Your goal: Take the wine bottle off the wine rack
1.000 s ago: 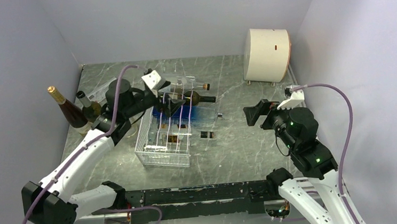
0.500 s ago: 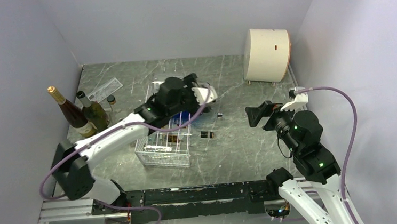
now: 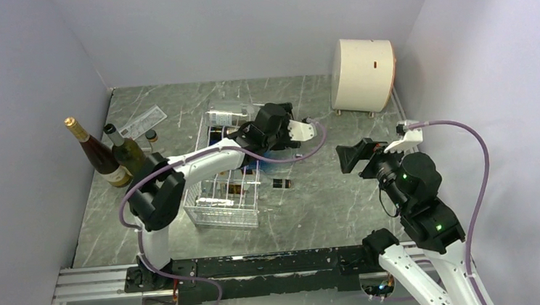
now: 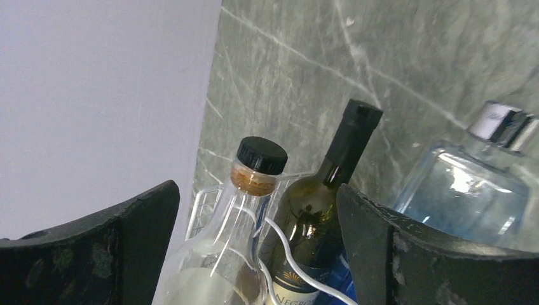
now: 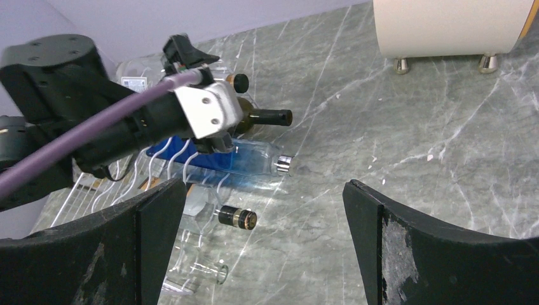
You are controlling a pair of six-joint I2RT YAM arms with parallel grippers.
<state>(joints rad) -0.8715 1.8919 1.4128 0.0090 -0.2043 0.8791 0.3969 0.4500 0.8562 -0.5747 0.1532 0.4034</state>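
Note:
The white wire wine rack (image 3: pixel 220 209) lies mid-table with several bottles on their sides, necks pointing right. My left gripper (image 3: pixel 281 117) hovers over the rack's far right end. In the left wrist view it (image 4: pixel 257 254) is open, its jaws either side of a clear cork-topped bottle (image 4: pixel 254 175) and the dark green wine bottle (image 4: pixel 330 181), touching neither. A rack wire (image 4: pixel 299 267) crosses them. The wine bottle's black neck (image 5: pixel 267 117) sticks out past my left wrist. My right gripper (image 3: pixel 351 157) is open and empty, right of the rack, also seen in its own wrist view (image 5: pixel 264 248).
A blue bottle (image 5: pixel 235 162) lies next to the wine bottle. A dark-capped bottle neck (image 5: pixel 236 218) and a clear glass one (image 5: pixel 203 270) poke out nearer. Two upright bottles (image 3: pixel 100 157) stand by the left wall. The cream drum (image 3: pixel 363 72) stands back right.
My left arm has moved further right over the rack and come down at the right end, over the bottle necks. My right gripper has barely moved.

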